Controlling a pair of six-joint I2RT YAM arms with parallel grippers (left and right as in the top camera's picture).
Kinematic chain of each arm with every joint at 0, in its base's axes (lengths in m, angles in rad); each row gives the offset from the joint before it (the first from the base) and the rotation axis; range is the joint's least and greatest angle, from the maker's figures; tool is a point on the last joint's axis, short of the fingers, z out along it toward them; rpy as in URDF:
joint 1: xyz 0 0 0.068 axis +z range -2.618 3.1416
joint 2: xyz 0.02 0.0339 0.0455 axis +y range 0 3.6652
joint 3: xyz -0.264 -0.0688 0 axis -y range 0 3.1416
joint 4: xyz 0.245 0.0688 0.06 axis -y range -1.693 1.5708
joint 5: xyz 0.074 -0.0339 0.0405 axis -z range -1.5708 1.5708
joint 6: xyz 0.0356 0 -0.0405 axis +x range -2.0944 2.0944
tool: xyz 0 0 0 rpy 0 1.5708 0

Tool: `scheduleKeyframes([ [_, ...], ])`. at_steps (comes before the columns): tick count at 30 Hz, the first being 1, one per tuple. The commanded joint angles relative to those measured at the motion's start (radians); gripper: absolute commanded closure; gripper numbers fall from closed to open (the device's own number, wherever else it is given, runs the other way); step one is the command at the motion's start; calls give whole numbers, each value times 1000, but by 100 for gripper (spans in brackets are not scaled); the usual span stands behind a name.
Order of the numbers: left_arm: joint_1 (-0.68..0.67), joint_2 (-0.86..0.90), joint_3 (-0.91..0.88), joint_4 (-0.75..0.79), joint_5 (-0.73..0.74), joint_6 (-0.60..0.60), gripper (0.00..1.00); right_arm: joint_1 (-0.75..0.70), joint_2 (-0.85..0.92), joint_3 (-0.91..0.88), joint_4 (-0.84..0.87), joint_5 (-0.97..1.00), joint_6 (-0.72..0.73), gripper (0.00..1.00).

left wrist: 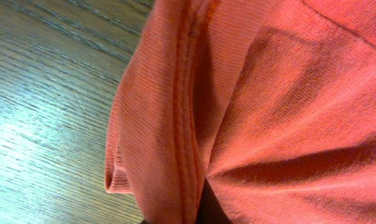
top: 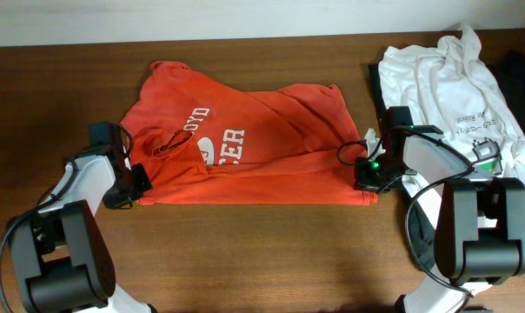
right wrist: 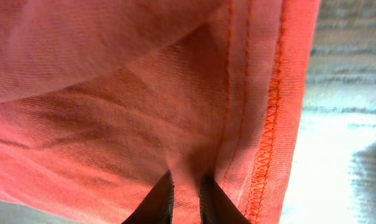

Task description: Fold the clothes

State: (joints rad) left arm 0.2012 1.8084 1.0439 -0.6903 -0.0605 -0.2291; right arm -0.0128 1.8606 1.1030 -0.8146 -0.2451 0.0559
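Observation:
The orange-red T-shirt point(top: 245, 143) with white lettering lies partly folded across the middle of the table. My left gripper point(top: 134, 185) is at its lower left corner; the left wrist view is filled with a hemmed fold of the orange cloth point(left wrist: 194, 124), and the fingers are hidden under it. My right gripper point(top: 363, 174) is at the shirt's lower right corner, its two dark fingers point(right wrist: 187, 199) slightly apart over the orange cloth beside the stitched hem point(right wrist: 272, 124). The white tee point(top: 454, 87) lies crumpled at the back right.
The wooden table point(top: 262, 252) shows in front of the shirt. A dark garment point(top: 519, 74) lies at the far right edge beside the white tee. Both arms' bases stand at the near edge.

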Motion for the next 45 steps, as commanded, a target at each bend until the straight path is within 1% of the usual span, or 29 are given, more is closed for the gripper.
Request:
scheduleKeyframes([
  [1, 15, 9, -24, -22, -79, -3, 100, 6, -5, -15, -41, 82, 49, 81],
  [4, 38, 9, -24, -86, -79, -3, 100, 6, -5, -15, -98, 93, 65, 82],
  [5, 47, 9, -24, -129, -85, -15, 100, 6, -5, -15, -124, 92, 65, 82],
  [7, 64, 9, -24, -227, -137, -100, 100, 6, -5, -15, -190, 93, 65, 82],
  [9, 82, 9, -24, -296, -146, -143, 100, 6, -5, -15, -256, 93, 65, 82],
  [13, 104, 9, -23, -318, -142, -191, 100, 6, -5, -14, -311, 88, 64, 82],
  [15, 103, 7, -9, -325, -142, -189, 100, 6, -10, 2, -330, 88, 64, 82],
  [16, 102, 2, 7, -338, -142, -189, 92, 6, -16, 19, -345, 88, 64, 82],
  [17, 102, -7, 27, -353, -142, -189, 83, 6, -23, 45, -362, 88, 64, 82],
  [18, 102, -21, 52, -369, -143, -189, 62, 6, -38, 93, -382, 88, 64, 82],
  [19, 102, -39, 81, -384, -142, -189, 45, 6, -55, 163, -403, 88, 64, 81],
  [20, 102, -63, 117, -398, -142, -189, 35, 6, -66, 236, -415, 87, 63, 78],
  [21, 102, -80, 142, -407, -142, -189, 25, 6, -70, 295, -417, 75, 52, 67],
  [22, 102, -99, 167, -418, -142, -189, 17, 6, -70, 356, -414, 53, 33, 41],
  [23, 102, -118, 194, -430, -141, -189, 14, 7, -68, 420, -399, 32, 9, 27],
  [24, 102, -137, 219, -438, -134, -180, 13, 9, -66, 469, -377, 23, -6, 25],
  [26, 102, -167, 266, -431, -70, -113, 13, 13, -63, 539, -314, 16, -26, 25],
  [28, 95, -182, 317, -369, 60, 7, 13, 28, -61, 558, -192, 17, -26, 23],
  [29, 89, -182, 335, -337, 101, 50, 13, 34, -56, 558, -143, 17, -26, 21],
  [30, 73, -181, 348, -272, 143, 111, 1, 44, -43, 558, -72, 16, -26, 21],
  [31, 58, -181, 351, -214, 169, 142, 1, 54, -28, 558, -17, 16, -26, 21],
  [34, 6, -153, 352, -66, 176, 183, 1, 80, 42, 558, 101, 16, -23, 20],
  [36, -13, -113, 369, -18, 176, 201, 1, 92, 82, 558, 132, 16, -23, 20],
  [40, -32, 36, 494, -11, 177, 223, 1, 112, 176, 559, 175, 13, -22, 20],
  [41, -35, 95, 552, -11, 176, 225, 1, 118, 200, 559, 181, 12, -21, 20],
  [45, -58, 274, 746, -20, 169, 303, 1, 126, 241, 560, 222, 8, -18, 20],
])
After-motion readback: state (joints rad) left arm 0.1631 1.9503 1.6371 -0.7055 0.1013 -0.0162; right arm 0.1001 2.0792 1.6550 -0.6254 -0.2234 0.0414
